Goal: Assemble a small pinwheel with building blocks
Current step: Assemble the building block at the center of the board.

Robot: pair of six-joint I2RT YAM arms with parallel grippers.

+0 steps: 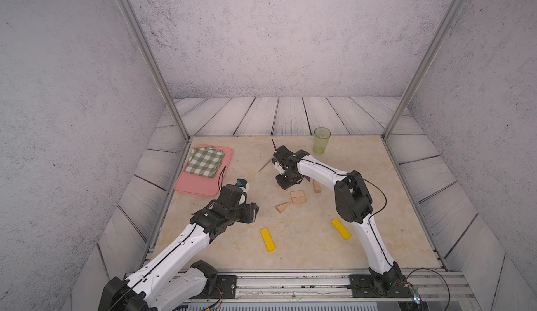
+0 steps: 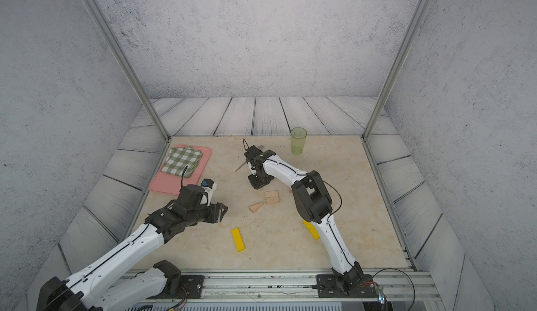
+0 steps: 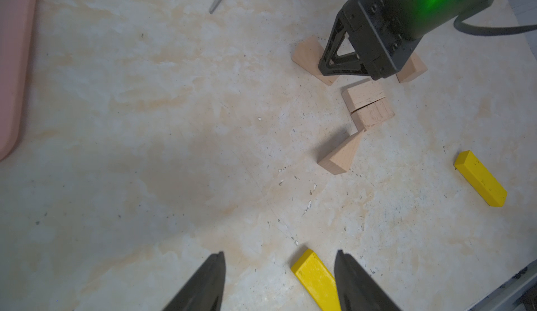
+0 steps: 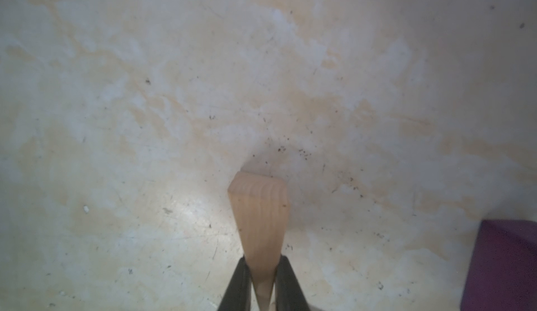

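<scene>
Two pale wooden rectangles point(image 1: 298, 197) point(image 3: 367, 104) lie side by side as a square near the table's middle. One wooden wedge point(image 1: 282, 207) point(image 3: 341, 155) lies with its tip at the square's near-left corner. Another wedge point(image 1: 316, 186) sits at its far right. My right gripper point(image 4: 263, 261) point(image 1: 286, 183) is shut on a third wooden wedge point(image 4: 261, 216) point(image 3: 312, 59), low over the table just behind the square. A purple wedge point(image 4: 505, 266) lies beside it. Two yellow bars point(image 1: 268, 239) point(image 1: 341, 228) lie nearer the front. My left gripper point(image 3: 280, 266) point(image 1: 252, 212) hovers open and holds nothing, left of the blocks, over the end of one yellow bar point(image 3: 315, 280).
A translucent green cup point(image 1: 322, 141) stands at the back. A thin metal spoon point(image 1: 266, 165) lies left of my right gripper. A pink tray point(image 1: 200, 186) with a folded green checked cloth point(image 1: 205, 161) sits at the far left. Metal rails run along the front edge.
</scene>
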